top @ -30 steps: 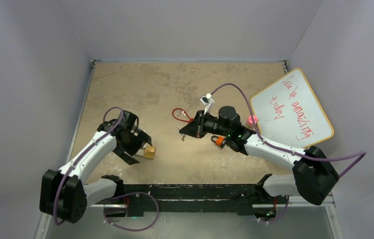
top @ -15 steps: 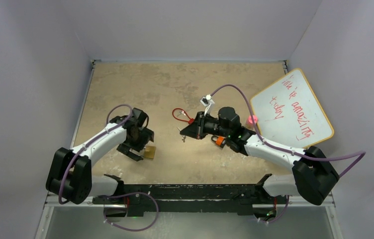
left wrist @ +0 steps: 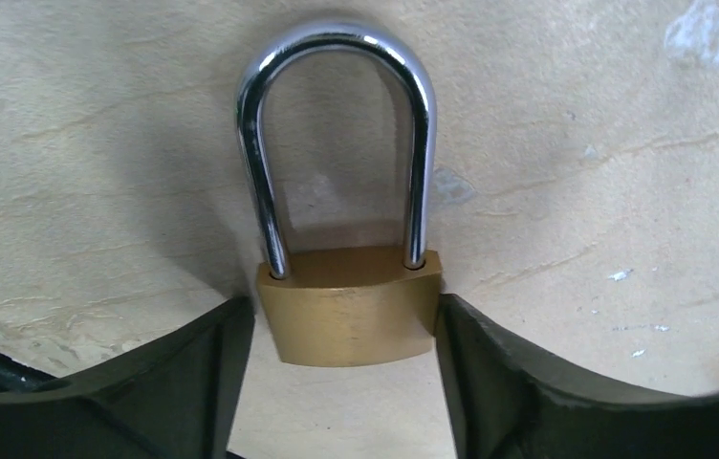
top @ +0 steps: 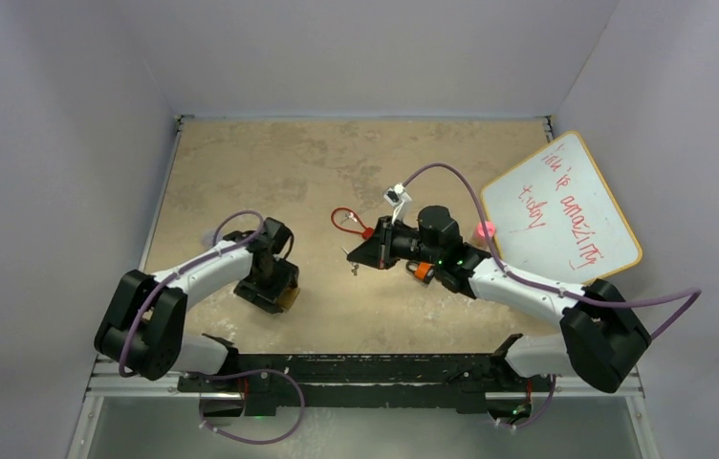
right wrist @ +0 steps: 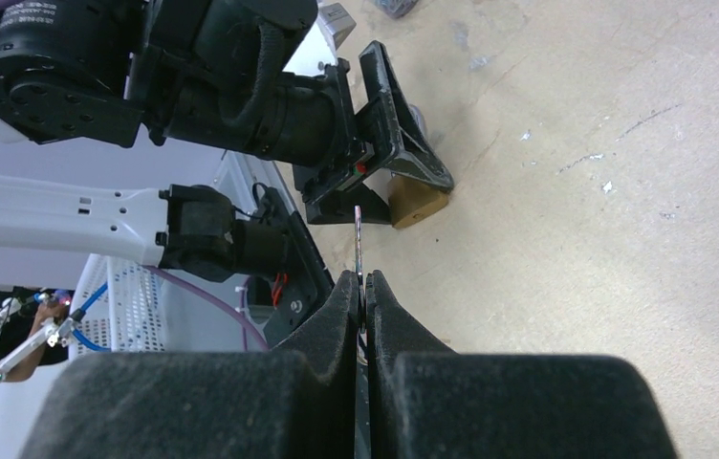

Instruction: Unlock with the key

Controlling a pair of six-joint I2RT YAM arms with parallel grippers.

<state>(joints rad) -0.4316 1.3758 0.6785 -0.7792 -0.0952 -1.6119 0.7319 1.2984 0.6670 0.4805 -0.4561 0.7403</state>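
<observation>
A brass padlock [left wrist: 351,316] with a steel shackle [left wrist: 337,57] lies flat on the tan table. My left gripper [left wrist: 341,320] is open and straddles the lock body: the right finger [left wrist: 490,363] is at its side and the left finger [left wrist: 193,373] stands a little apart from it. From above, the lock [top: 289,298] shows just under the left gripper [top: 274,285]. My right gripper [right wrist: 362,282] is shut on a thin silver key [right wrist: 359,239], held above the table and pointing toward the lock. From above, the right gripper [top: 360,254] is at mid-table, well to the right of the lock.
A red cord loop [top: 344,219] lies behind the right gripper. A whiteboard [top: 561,207] with red writing leans at the right, with a pink object [top: 483,230] beside it. An orange item [top: 423,272] sits under the right arm. Grey walls enclose the table.
My left gripper has swung over the padlock and come down with its fingers either side of the lock body. The right gripper with the key has barely moved.
</observation>
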